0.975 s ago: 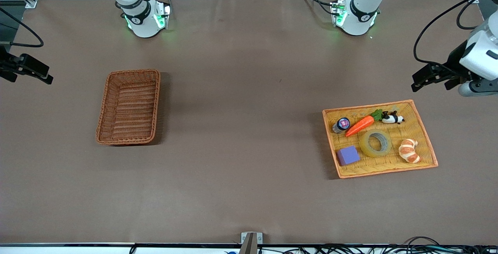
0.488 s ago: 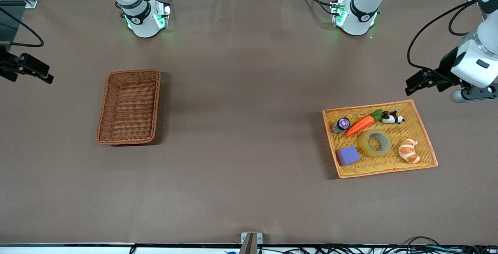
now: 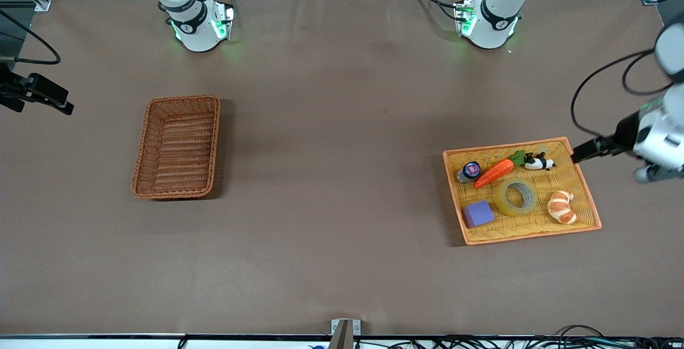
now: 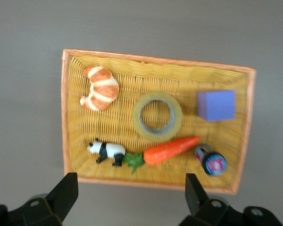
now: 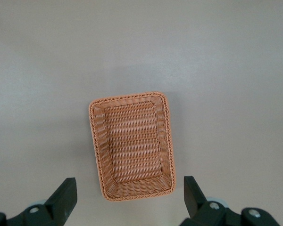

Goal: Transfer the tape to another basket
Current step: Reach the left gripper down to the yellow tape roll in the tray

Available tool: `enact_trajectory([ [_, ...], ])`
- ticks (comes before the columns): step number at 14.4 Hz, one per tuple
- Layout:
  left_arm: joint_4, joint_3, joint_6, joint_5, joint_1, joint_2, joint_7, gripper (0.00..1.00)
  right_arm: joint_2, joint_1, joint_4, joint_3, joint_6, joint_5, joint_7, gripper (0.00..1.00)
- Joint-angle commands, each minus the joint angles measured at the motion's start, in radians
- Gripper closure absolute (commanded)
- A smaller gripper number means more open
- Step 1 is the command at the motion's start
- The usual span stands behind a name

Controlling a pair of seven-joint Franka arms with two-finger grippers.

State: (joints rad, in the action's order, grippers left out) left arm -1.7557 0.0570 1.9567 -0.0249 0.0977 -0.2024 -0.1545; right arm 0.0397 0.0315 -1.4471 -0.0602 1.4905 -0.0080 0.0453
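At the left arm's end of the table, in the lower half of the front view: a flat yellow-orange woven tray (image 3: 505, 149), holding the tape (image 3: 515, 196). Lies flat on the weave near the tray's middle, ring opening upward, grey core showing. Touches no gripper.

Beside the tape, on the side away from the front camera: a toy carrot (image 3: 494, 172), its tip pointing at a small jar with a blue and pink lid (image 3: 469, 171), its green top just beside a panda figure (image 3: 538, 162). Nearer the front camera than the jar: a purple block (image 3: 477, 213). Beside the tape toward the table's end: a croissant (image 3: 562, 207).

At the edge of the front view, level with the tray's upper corner: the left gripper (image 3: 581, 154), up in the air over the table just off the tray's rim by the panda. Fingers spread wide in the left wrist view, nothing between them, the whole tray in sight past them.

Toward the right arm's end, at mid-height of the front view: the basket (image 3: 183, 98), reddish-brown wicker, deep, nothing inside. Well apart from the tray.

At the opposite edge of the front view, slightly higher than the basket: the right gripper (image 3: 59, 104), waiting in the air, fingers wide apart and holding nothing, looking down on the basket.
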Motion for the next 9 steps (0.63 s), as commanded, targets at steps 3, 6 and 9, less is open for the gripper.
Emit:
enact_trajectory([
  [3,-0.021,0.010,0.221,0.002,-0.038,-0.181,-0.019,0.00,-0.023,-0.013,-0.021,0.011,0.002,0.016,0.013,0.00],
  [6,-0.022,0.009,0.234,0.017,-0.038,-0.267,-0.017,0.00,-0.021,-0.012,-0.021,0.011,0.008,0.014,0.011,0.00],
  [9,-0.053,0.007,0.232,0.056,-0.027,-0.304,-0.014,0.00,-0.023,-0.013,-0.019,0.011,0.005,0.014,0.011,0.00],
])
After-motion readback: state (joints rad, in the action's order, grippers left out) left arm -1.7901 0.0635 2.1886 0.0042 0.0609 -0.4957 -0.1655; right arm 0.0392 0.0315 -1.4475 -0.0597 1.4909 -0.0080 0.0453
